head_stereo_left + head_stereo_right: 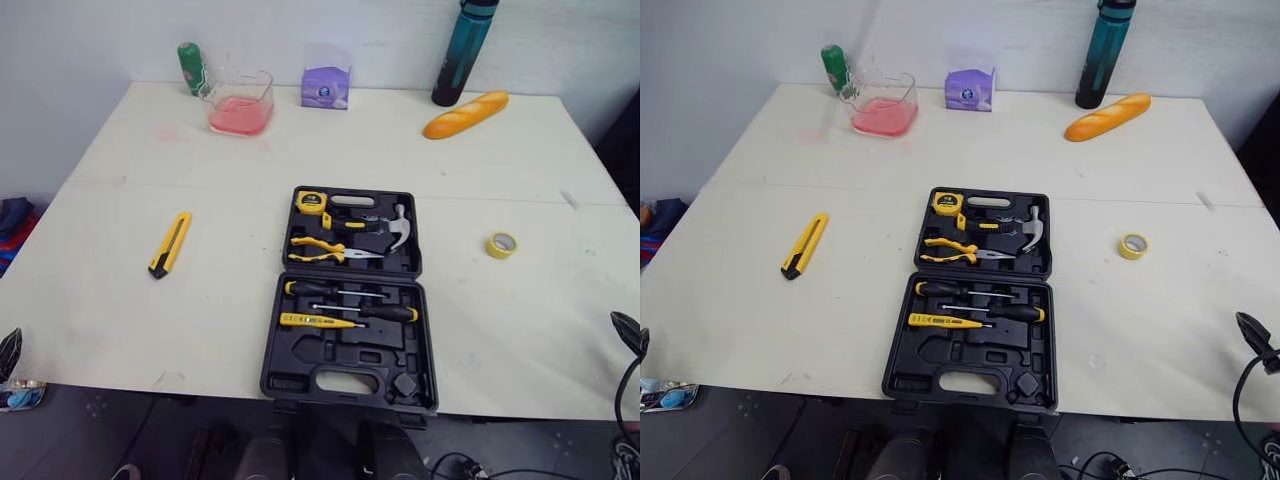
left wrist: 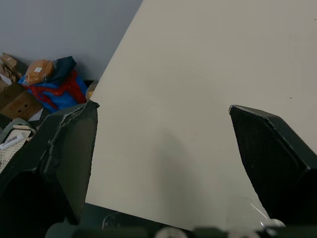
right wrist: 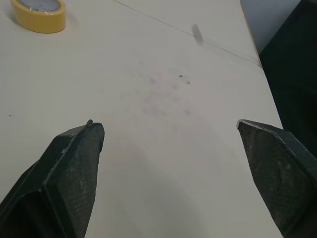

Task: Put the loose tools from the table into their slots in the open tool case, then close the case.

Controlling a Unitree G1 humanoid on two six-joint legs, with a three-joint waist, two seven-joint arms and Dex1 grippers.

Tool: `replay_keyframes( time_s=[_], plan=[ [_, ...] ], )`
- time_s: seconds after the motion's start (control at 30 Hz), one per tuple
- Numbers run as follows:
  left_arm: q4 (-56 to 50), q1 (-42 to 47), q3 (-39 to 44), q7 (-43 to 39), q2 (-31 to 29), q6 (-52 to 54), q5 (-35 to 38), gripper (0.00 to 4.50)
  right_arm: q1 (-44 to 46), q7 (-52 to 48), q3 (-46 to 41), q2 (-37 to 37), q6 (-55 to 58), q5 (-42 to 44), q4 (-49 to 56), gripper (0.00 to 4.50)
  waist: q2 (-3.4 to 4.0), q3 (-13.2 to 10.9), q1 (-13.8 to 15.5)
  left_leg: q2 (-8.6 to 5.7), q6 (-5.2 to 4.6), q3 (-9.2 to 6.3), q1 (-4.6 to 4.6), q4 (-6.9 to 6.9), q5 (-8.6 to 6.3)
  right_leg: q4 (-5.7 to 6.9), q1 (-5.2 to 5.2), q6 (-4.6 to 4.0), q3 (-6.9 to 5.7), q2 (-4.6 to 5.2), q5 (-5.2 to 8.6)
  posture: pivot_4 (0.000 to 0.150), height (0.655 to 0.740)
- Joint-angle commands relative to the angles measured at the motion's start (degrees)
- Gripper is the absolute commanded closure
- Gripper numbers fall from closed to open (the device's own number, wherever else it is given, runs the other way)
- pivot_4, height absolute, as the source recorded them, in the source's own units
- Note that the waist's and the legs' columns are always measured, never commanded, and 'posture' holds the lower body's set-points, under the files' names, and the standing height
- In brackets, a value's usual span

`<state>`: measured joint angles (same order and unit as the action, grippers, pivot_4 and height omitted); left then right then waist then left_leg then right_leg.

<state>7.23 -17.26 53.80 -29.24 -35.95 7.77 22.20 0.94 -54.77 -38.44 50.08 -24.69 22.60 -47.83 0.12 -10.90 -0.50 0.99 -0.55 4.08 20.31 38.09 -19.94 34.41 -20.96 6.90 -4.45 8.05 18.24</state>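
Table: a white top [image 1: 500, 150] fills the room's middle, with a pale wall behind it.
Back edge: a green bottle [image 1: 191, 68], a clear tub with pink in it [image 1: 241, 102], a purple box [image 1: 326, 87], a teal bottle [image 1: 462, 50] and a bread loaf [image 1: 466, 114] stand along it.
Left arm: held low at the table's near left corner, its left gripper [image 2: 162, 106] angled out over bare tabletop.
Right arm: held low at the near right side, its right gripper [image 3: 168, 124] over bare tabletop, with the tape roll [image 3: 39, 12] farther in.
Tool case [image 1: 300, 350]: lies open and flat at the middle of the near edge, hinge running side to side, handle toward the robot.
Far half: tape measure [image 1: 311, 201], pliers [image 1: 320, 250] and hammer [image 1: 398, 228] sit in their slots.
Near half: screwdrivers [image 1: 350, 310] lie side to side; several slots are bare.
Utility knife [image 1: 170, 244]: loose, well left of the case, long axis running mostly away from the robot, dark end nearest.
Tape roll: loose and flat, right of the case.
Left jaws: spread wide, holding nothing.
Right jaws: spread wide, touching nothing.
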Motion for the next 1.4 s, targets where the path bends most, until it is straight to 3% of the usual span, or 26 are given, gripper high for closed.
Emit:
replay_keyframes(
  time_s=[0.03,0.47,0.77,1.13,1.4],
  plan=[
    [-2.8,-0.1,-0.1,0.9,-0.6,0.6,0.8,0.05,0.2,-0.1,0.1,0.3,-0.3,0.9,2.5,0.0,0.0,0.0,0.0,0.0,0.0,0.0,0.0,0.0,0.0,0.01,-0.01,0.0,0.01,0.0,0.0,0.15,0.74],
    [-7.9,3.9,-5.2,-1.4,-4.6,6.3,2.7,0.05,0.3,-0.8,5.4,-4.3,7.2,4.6,20.0,0.0,-0.01,0.0,-1.0,0.01,0.01,0.15,0.11,-0.01,0.09,0.21,-0.28,0.01,-0.03,-0.03,0.0,0.15,0.74],
    [-18.7,9.9,-11.1,-1.1,-11.8,30.8,11.3,0.05,4.6,-6.4,12.5,-8.7,19.6,14.4,42.5,0.0,-0.04,0.0,-1.1,0.04,-0.07,0.22,0.11,-0.04,0.35,0.57,-0.51,-0.02,0.09,-0.04,0.01,0.15,0.74],
    [-19.7,25.8,-20.0,6.8,-21.3,59.4,13.2,0.05,9.2,-12.7,19.6,-10.3,27.3,20.0,54.4,0.0,-0.2,-0.1,-0.9,0.05,-0.07,0.18,0.27,-0.04,0.36,0.7,-0.57,-0.05,0.01,-0.22,0.02,0.15,0.74],
    [-15.4,38.6,-31.7,6.4,-23.1,64.7,11.0,0.05,9.8,-13.8,24.2,-12.5,28.9,19.3,59.6,0.0,-0.29,-0.2,-0.8,0.05,-0.04,0.21,0.32,-0.03,0.38,0.69,-0.62,-0.04,-0.13,-0.48,0.02,0.15,0.74]
  ],
)
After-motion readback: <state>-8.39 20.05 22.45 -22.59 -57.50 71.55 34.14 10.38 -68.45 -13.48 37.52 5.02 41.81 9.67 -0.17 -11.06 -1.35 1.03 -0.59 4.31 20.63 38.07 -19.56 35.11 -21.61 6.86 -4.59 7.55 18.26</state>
